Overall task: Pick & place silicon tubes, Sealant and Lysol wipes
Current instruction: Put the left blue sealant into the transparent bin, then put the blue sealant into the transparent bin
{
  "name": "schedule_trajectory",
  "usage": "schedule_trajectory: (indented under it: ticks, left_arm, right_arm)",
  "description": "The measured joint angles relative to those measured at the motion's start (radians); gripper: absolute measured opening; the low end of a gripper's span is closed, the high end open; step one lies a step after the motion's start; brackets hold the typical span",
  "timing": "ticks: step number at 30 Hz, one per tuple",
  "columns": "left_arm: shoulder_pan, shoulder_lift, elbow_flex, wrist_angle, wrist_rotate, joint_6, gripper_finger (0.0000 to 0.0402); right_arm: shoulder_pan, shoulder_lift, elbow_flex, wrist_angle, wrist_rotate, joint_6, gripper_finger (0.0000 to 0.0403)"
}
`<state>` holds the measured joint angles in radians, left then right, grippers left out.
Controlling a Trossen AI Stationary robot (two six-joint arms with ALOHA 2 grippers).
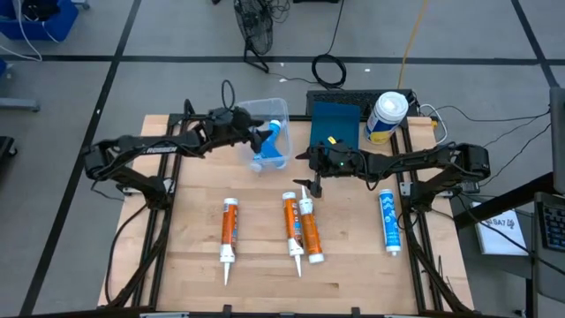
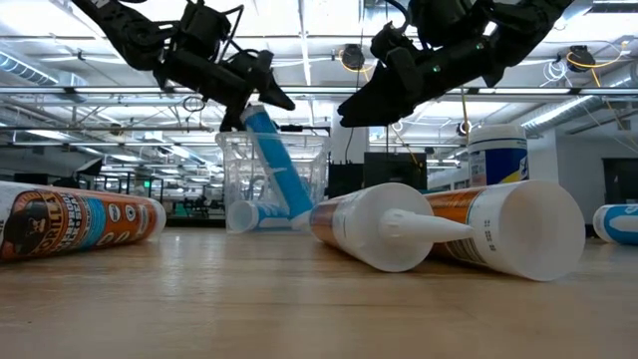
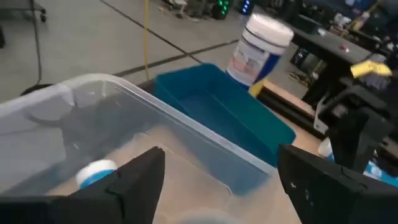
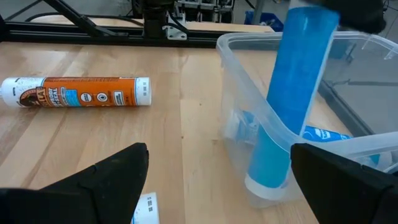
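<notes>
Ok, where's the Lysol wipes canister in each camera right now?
High view: Lysol wipes stand at the table's far right, beside the blue tray.
Low view: Lysol wipes upright in the background, right of centre, behind the orange tubes.
Left wrist view: Lysol wipes near the top, just beyond the blue tray.
Right wrist view: not in it.
Shared landmark: the clear bin.

Three orange tubes (image 1: pixel 229 228), three blue tubes (image 1: pixel 388 221), one wipes canister (image 1: pixel 386 117) and two bins (image 1: pixel 265 113) are counted.
</notes>
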<state>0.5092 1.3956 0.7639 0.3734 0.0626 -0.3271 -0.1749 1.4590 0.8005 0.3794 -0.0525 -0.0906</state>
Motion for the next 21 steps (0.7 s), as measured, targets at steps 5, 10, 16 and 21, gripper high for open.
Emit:
schedule_trajectory:
  ticks: [5, 10, 16, 21]
  left_arm:
    - [0.01, -0.015, 0.0, -0.009, -0.109, -0.018, 0.0311]
    - [0.009, -0.02, 0.0, -0.005, -0.17, -0.008, 0.0316]
    - [-0.022, -0.02, 0.0, -0.003, -0.012, 0.055, 0.0301]
    - [-0.062, -0.036, 0.0, -0.004, 0.023, 0.07, 0.0279]
  right_arm:
    - [0.0, 0.0, 0.0, -0.002, 0.0, 0.0, 0.0369]
    - [0.0, 0.0, 0.0, -0.01, 0.0, 0.0, 0.0369]
    - [0.0, 0.0, 0.0, -0.016, 0.0, 0.0, 0.0368]
    - [0.0, 0.0, 0.0, -0.017, 0.0, 0.0, 0.0368]
